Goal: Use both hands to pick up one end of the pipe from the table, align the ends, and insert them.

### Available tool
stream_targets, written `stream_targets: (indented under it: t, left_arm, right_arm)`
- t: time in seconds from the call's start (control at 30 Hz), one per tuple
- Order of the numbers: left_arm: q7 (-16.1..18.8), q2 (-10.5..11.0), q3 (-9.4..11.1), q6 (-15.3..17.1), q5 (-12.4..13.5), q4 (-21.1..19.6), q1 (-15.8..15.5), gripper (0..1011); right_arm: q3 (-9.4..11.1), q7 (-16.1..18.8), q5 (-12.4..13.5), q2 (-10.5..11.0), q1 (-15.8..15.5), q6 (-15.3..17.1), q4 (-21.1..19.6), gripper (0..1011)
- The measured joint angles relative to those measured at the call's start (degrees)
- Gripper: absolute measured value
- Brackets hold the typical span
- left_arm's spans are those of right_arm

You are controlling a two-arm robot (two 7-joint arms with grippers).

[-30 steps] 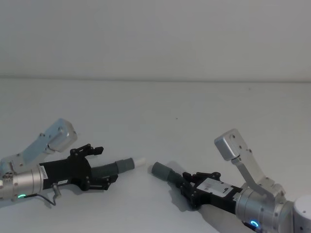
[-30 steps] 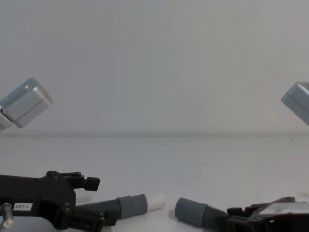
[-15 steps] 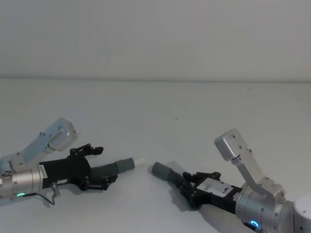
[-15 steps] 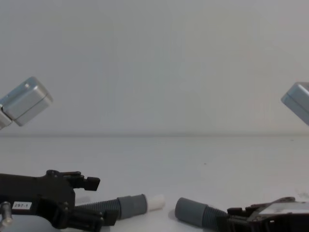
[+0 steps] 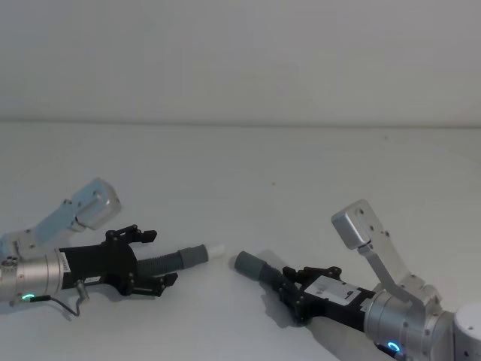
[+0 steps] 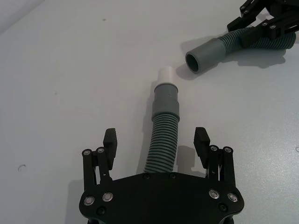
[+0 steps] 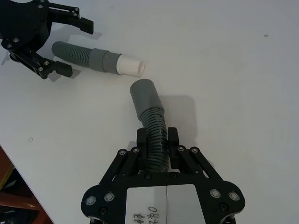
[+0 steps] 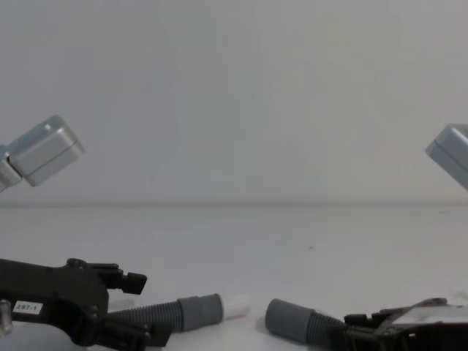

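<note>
The pipe's end with the grey collar and white tip (image 5: 214, 247) (image 6: 167, 74) lies on the white table (image 5: 248, 173). My left gripper (image 5: 148, 256) (image 6: 155, 141) (image 8: 137, 308) is open, its fingers on either side of the corrugated hose (image 6: 161, 140) with clear gaps. The wider grey socket cuff (image 5: 246, 263) (image 7: 144, 95) (image 8: 287, 319) lies a short way right of the white tip, its mouth facing it at a slight angle. My right gripper (image 5: 291, 283) (image 7: 157, 140) is shut on the corrugated hose just behind that cuff, low over the table.
Silver-grey arm links rise behind each gripper, the left one (image 5: 94, 203) and the right one (image 5: 359, 224). The table runs wide and bare toward a plain pale wall behind.
My left gripper has drawn back a little to the left along the hose, and its arm link has shifted. The pipe ends and the right gripper have stayed put.
</note>
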Motion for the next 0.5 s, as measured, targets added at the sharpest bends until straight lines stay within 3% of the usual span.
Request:
stream_targets:
  t: [0.5]
  left_arm:
    - [-0.37,0.38,0.55,1.67,-0.14,-0.07,-0.84,1001]
  right_arm:
    - [0.00,0.01,0.00,0.00,0.00,0.00,0.00,253]
